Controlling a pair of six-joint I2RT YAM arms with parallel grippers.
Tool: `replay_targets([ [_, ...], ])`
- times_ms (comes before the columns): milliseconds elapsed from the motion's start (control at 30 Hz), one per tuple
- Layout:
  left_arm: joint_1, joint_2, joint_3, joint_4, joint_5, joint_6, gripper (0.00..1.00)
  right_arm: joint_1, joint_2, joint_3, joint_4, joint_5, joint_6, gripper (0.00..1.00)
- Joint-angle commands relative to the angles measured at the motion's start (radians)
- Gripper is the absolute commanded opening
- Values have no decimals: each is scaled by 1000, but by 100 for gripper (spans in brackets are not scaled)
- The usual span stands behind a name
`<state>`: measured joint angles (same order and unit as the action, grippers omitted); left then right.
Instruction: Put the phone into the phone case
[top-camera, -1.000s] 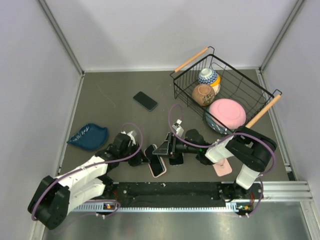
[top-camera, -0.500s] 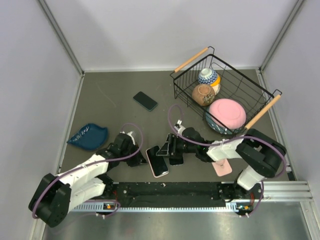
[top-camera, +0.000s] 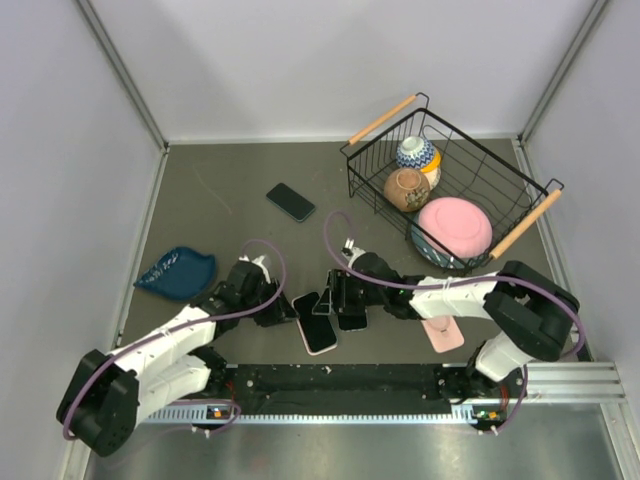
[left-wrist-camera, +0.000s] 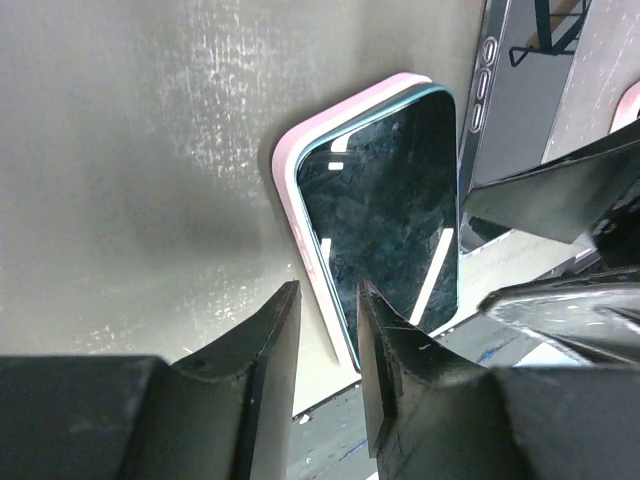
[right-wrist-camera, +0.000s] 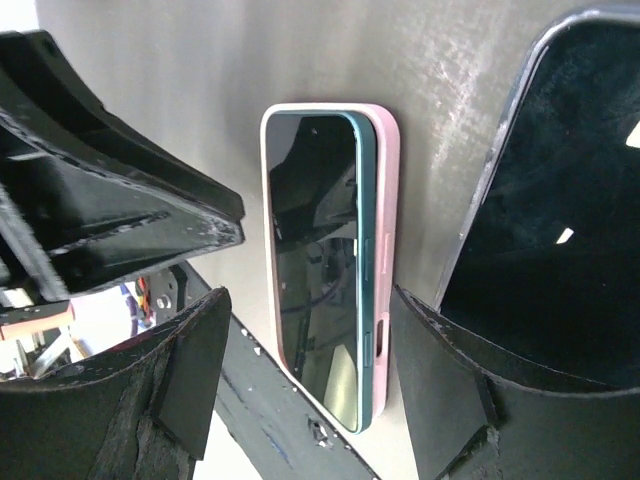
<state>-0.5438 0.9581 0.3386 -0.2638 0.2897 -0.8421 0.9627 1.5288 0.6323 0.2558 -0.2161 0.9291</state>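
The phone (top-camera: 316, 330), dark glass with a teal rim, lies on the pink phone case near the front rail. In the right wrist view the phone (right-wrist-camera: 315, 280) has one long teal edge raised above the pink case (right-wrist-camera: 388, 250), so it is not flush. In the left wrist view the phone (left-wrist-camera: 385, 210) sits offset, with the case (left-wrist-camera: 300, 215) showing along its side. My left gripper (top-camera: 283, 308) (left-wrist-camera: 328, 300) is just left of the case, nearly shut and empty. My right gripper (top-camera: 322, 300) (right-wrist-camera: 320, 340) is open, its fingers on either side of the phone's near end.
A second black phone (top-camera: 352, 314) (right-wrist-camera: 560, 200) lies right beside the cased one. A third phone (top-camera: 290, 202) lies further back. A spare pink case (top-camera: 445, 335) is at the front right. A blue dish (top-camera: 177, 272) lies at the left. A wire basket (top-camera: 383, 118) holds bowls at the back right.
The phone on its case has hardly moved. My right arm has stretched lower over it. My left gripper has edged up beside the case.
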Motion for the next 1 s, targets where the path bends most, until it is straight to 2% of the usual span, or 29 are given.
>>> replay_targets([
  [0,1,21,46,6,-43,6,35,22,36,44,-9,24,-24,65],
  [133,1,68,43,3,-67,15,36,39,60,61,-36,30,-27,65],
  [333,1,96,-6,78,-18,-9,34,57,82,53,16,9,10,66],
  [500,1,85,-33,98,17,-12,27,54,97,61,54,-32,31,67],
  [600,1,85,-42,103,54,-6,22,39,105,32,192,-100,72,68],
  [733,1,80,-49,98,81,-6,23,8,111,-60,481,-163,157,66],
  [967,1,62,-73,126,131,-31,23,1,99,-86,538,-161,157,66],
])
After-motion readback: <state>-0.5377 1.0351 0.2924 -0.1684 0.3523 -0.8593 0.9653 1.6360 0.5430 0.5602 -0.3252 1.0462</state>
